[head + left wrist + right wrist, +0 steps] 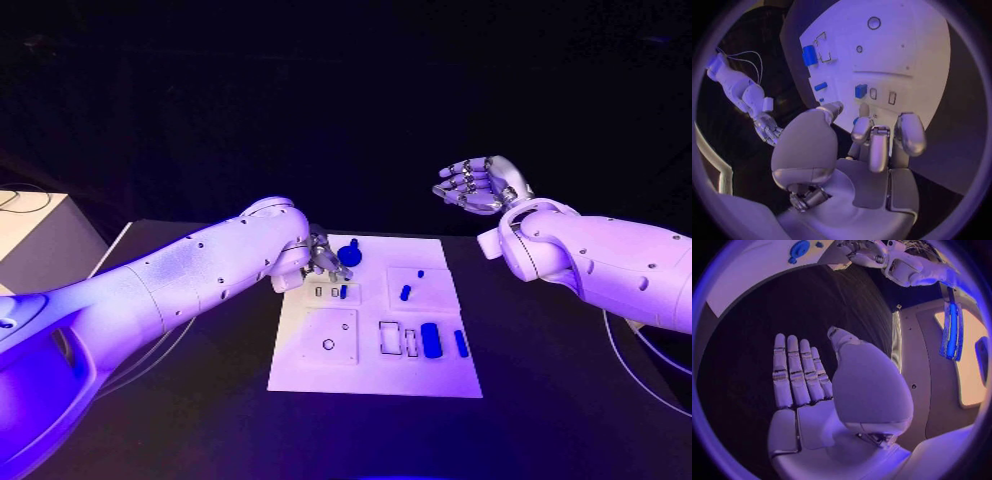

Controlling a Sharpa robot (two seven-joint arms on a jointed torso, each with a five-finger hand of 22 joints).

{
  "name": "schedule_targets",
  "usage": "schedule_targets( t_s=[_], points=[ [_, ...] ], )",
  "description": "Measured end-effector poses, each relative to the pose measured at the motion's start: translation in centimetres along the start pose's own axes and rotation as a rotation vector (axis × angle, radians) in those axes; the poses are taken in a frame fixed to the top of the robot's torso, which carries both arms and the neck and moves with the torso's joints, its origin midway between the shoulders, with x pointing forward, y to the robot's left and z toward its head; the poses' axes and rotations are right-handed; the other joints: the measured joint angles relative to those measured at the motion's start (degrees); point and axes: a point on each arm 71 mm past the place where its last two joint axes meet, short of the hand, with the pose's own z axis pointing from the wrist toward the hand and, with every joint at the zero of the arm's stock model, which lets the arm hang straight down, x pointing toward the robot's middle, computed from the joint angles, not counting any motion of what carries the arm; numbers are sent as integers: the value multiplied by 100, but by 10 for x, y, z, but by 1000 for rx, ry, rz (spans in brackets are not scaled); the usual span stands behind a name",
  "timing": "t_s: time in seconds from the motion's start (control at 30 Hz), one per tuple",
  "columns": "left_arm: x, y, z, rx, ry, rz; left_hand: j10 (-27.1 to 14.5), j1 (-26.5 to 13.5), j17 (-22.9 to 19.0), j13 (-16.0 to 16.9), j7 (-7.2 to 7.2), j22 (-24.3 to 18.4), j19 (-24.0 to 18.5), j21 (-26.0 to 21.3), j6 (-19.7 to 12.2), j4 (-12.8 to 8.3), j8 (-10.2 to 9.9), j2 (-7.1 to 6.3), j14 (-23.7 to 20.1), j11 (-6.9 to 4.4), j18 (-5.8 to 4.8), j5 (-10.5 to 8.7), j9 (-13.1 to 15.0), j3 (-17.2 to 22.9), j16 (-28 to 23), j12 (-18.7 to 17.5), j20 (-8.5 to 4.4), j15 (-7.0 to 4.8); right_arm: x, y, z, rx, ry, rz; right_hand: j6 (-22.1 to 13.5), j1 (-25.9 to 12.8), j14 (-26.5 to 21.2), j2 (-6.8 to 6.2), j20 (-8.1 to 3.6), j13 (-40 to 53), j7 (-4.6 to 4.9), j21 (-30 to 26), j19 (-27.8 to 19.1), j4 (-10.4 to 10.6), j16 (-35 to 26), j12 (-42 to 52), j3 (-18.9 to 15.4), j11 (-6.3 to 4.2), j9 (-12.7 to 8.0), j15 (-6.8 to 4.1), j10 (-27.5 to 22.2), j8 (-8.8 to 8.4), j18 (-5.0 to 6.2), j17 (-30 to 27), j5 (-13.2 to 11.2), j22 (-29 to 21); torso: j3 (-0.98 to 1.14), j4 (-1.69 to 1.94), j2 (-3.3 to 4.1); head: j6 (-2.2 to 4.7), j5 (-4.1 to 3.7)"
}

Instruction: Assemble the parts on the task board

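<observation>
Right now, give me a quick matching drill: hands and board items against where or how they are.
Things:
1. left hand
2. right hand
3. round blue part
4. long blue part

States:
A. raised off the table, holding nothing
B. lying on the board's near right area
C. fingers down over the board's far left corner
D. on the board just beside the left hand

Pairs: 1-C, 2-A, 3-D, 4-B

Head overhead; wrists behind hands

The task board (378, 375) lies mid-table (548, 420), parts (431, 340) on it, mostly toward its right.
</observation>
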Motion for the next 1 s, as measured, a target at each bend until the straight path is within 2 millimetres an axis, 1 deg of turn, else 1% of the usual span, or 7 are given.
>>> schedule_targets(
  t_s=[0.1,0.3,0.47,0.57,0.63,0.93,1.0],
  points=[
    [1,1,2,-11,4,7,0,0,0,-11,-20,0,0,0,-20,16,0,0,0,0,0,0,7,-16,0,0,0,0,1,0,0,-1,5,1,0,0,0,0,0,-27,0,0,0,15,-3,0,-16,0,0,0,0,0,0,-22,0,-27,1,2,15,0,1],
    [2,2,4,-23,11,13,0,-22,0,-20,-19,-1,0,0,-20,16,20,-22,0,0,0,0,8,-16,0,0,0,0,4,1,-1,-4,12,2,0,0,-3,0,21,-60,0,0,-20,3,-26,0,-35,20,0,3,-20,-24,0,-50,22,-58,-12,15,39,-3,-38],
    [3,1,6,-26,16,17,0,-22,0,-49,-19,-1,0,0,-20,0,20,-22,0,0,0,0,18,-32,0,0,0,0,5,2,0,-6,16,2,0,0,-20,0,20,-81,0,0,-20,16,-50,-21,-47,21,-5,21,-20,-24,0,-68,22,-80,-14,15,69,10,-45],
    [4,1,7,-29,20,20,-36,-22,-1,-92,-19,-1,0,0,-20,0,20,-22,0,-28,0,0,18,-31,0,-34,0,0,7,3,-1,-9,19,3,0,0,-20,0,0,-92,-1,0,-41,14,-55,-21,-49,21,-5,21,-20,-24,0,-77,22,-90,-15,13,90,13,-46],
    [6,1,8,-31,22,22,-74,-22,-1,-130,-19,-1,0,0,-20,0,20,-22,0,-9,0,0,24,-31,0,-37,0,0,7,4,-1,-10,22,3,0,0,-21,0,21,-102,-1,0,-62,9,-71,-21,-72,21,-5,21,-20,-45,0,-87,22,-101,-18,9,104,13,-46],
    [8,0,8,-30,29,22,-74,-22,-1,-164,-19,-7,0,0,-19,0,42,-22,0,-9,0,0,39,-31,0,-66,0,0,9,5,-1,-12,26,2,0,-2,-41,2,21,-125,-2,0,-61,15,-93,-21,-79,25,-5,41,-15,-45,0,-109,45,-126,-21,6,136,-12,-51],
    [8,0,8,-28,30,21,-74,-22,-1,-164,-19,-6,0,0,-19,0,42,-22,0,-9,1,0,39,-31,0,-66,0,0,9,5,-1,-12,26,1,0,-25,-41,25,21,-126,-2,0,-61,15,-93,-21,-79,38,-5,41,-3,-45,0,-109,45,-126,-21,7,140,-15,-58]
  ],
)
